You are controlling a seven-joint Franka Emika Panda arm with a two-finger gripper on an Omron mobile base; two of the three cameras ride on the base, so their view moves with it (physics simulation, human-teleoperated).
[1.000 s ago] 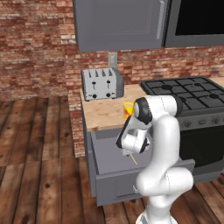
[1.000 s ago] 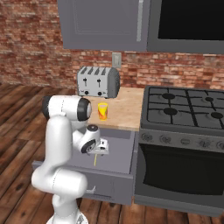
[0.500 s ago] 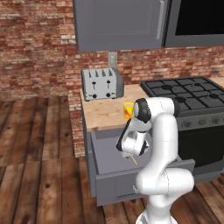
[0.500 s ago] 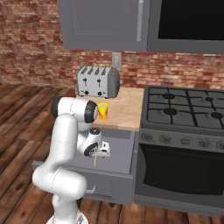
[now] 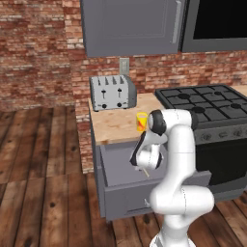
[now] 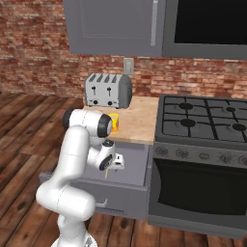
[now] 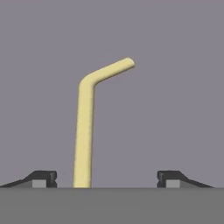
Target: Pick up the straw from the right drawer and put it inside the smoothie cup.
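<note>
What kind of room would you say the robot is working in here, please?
A home kitchen, rendered rather than real: a gas stove stands beside a wooden counter that carries a toaster and a smoothie cup, with the right drawer open below it.

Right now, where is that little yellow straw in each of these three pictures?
Left base view: the straw pokes out below the gripper, over the open right drawer.
Right base view: at picture centre, under the hand.
Hand view: a bent stick between the fingertips.
Shared landmark: the toaster.
</note>
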